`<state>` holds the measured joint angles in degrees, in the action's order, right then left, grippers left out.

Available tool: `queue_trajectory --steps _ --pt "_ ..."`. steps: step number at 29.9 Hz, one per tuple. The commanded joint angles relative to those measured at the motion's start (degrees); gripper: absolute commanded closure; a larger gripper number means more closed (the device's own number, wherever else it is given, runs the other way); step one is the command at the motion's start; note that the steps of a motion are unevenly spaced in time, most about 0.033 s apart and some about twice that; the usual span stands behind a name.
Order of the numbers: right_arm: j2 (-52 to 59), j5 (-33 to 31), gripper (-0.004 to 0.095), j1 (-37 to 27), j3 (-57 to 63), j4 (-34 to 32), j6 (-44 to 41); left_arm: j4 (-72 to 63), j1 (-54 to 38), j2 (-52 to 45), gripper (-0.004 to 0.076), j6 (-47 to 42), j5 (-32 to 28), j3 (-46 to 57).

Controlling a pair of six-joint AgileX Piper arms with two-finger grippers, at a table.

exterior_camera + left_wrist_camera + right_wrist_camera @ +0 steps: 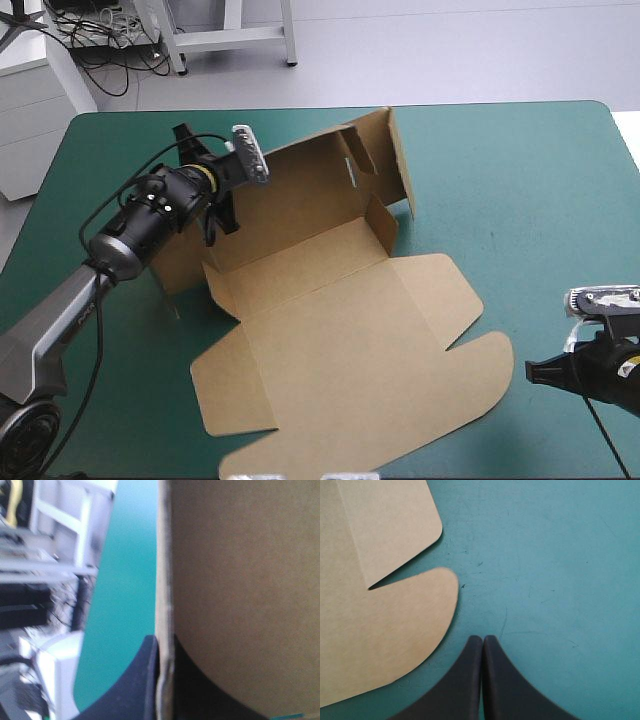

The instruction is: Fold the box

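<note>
- The flat-cut sheet of brown cardboard, the box (340, 340), lies in the middle of the teal-green counter (520, 180). Its far walls are raised and its wide near part is flat.
- The step in hand seems to be raising the side wall at the box's far left corner.
- The left hand (225, 212) is clenched on the upright wall (240, 590) there, with the board edge between its two black fingers.
- The right hand (483, 642) is clenched on nothing. It waits just beside the box's rounded lid flap (405, 630) and does not touch it.
- Next, I judge, the left hand must turn this wall inward along its crease. The right hand may need to press on the box so that it does not slide.
</note>
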<state>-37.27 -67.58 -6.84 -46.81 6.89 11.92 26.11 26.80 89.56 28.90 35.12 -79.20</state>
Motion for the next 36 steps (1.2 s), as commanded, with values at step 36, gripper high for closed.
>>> queue_trajectory --steps 36 --pt "-0.11 3.62 0.0928 0.19 -1.4 2.35 -0.06 77.16 21.42 6.25 0.0734 -60.6 -11.23 8.34"
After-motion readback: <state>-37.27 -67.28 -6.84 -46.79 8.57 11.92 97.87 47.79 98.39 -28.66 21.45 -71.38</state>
